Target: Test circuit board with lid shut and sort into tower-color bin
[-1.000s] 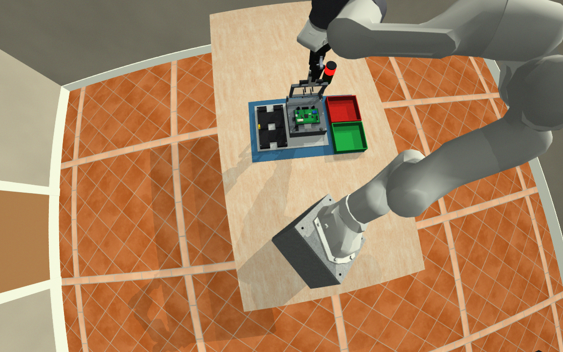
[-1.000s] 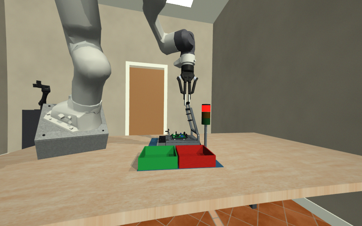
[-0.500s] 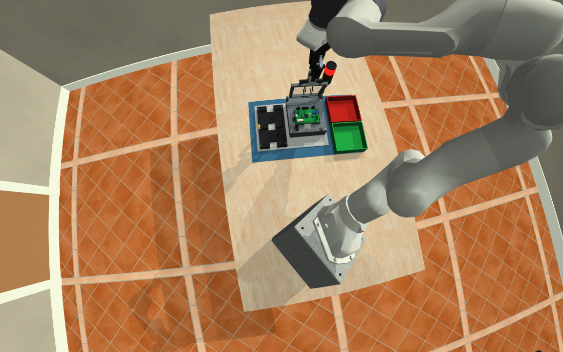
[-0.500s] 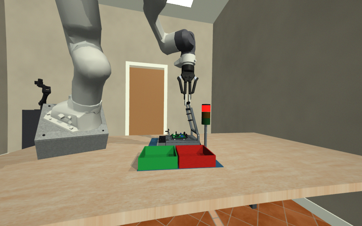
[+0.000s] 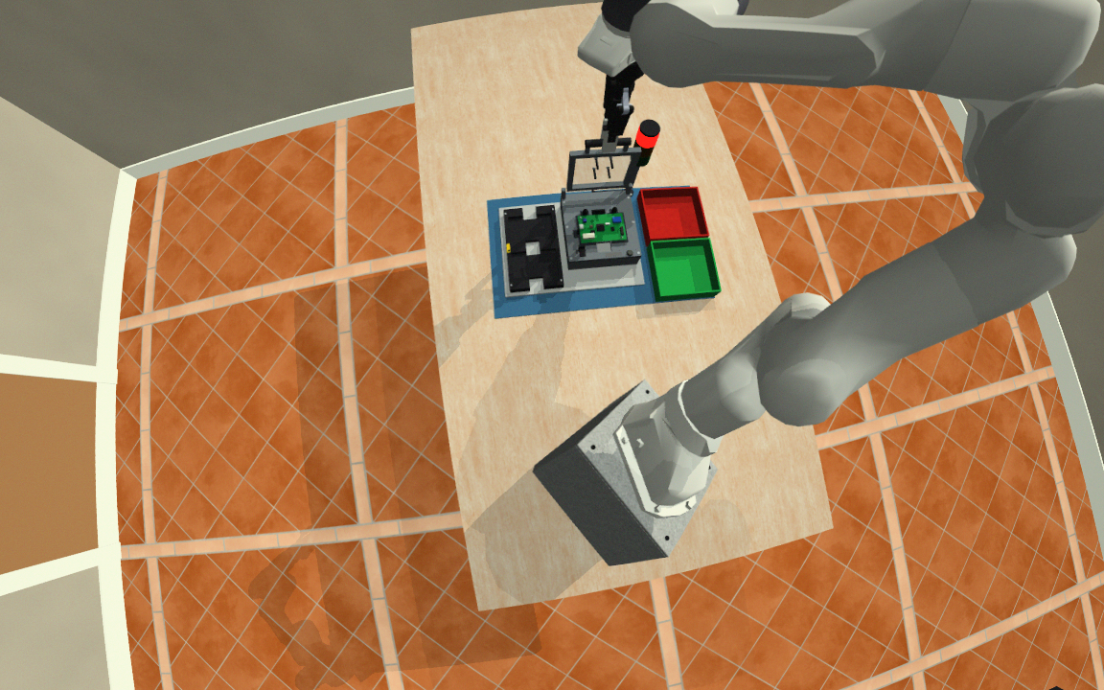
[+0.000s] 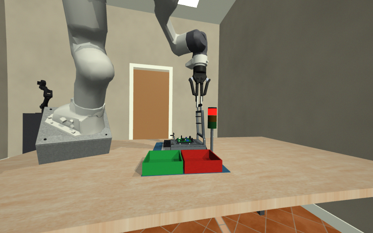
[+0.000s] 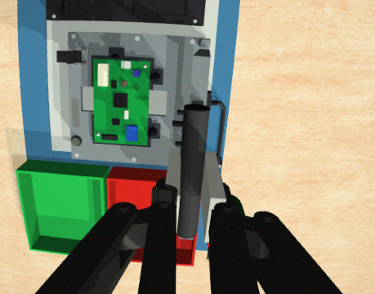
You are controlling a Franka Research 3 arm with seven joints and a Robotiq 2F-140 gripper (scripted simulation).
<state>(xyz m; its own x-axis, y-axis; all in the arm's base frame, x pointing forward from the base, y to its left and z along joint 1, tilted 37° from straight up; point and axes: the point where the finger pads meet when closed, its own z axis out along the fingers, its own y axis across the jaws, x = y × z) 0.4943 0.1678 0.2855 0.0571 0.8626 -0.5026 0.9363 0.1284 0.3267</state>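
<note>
The green circuit board [image 5: 597, 226] [image 6: 183, 140] [image 7: 122, 100] lies face up on the plate of the grey tester [image 5: 594, 264] [image 7: 173, 60]. The tester's lid [image 5: 572, 169] [image 6: 200, 123] stands open, nearly upright. My gripper [image 5: 613, 134] [image 6: 199, 101] [image 7: 190, 167] is shut on the lid's dark round handle [image 7: 193, 158] at the lid's top edge, high above the board. The signal tower [image 5: 647, 135] [image 6: 212, 111] beside the tester shows red. The red bin [image 5: 673, 214] [image 6: 202, 166] [image 7: 130, 182] and the green bin [image 5: 682, 269] [image 6: 161, 168] [image 7: 62, 207] stand side by side, both empty.
The black tray [image 5: 515, 257] lies on the blue mat [image 5: 539, 304] [image 7: 29, 60] beside the tester, both pockets empty. The robot's grey base block [image 5: 599, 506] [image 6: 72, 144] stands on the wooden table. My fingers hide part of the red bin in the wrist view.
</note>
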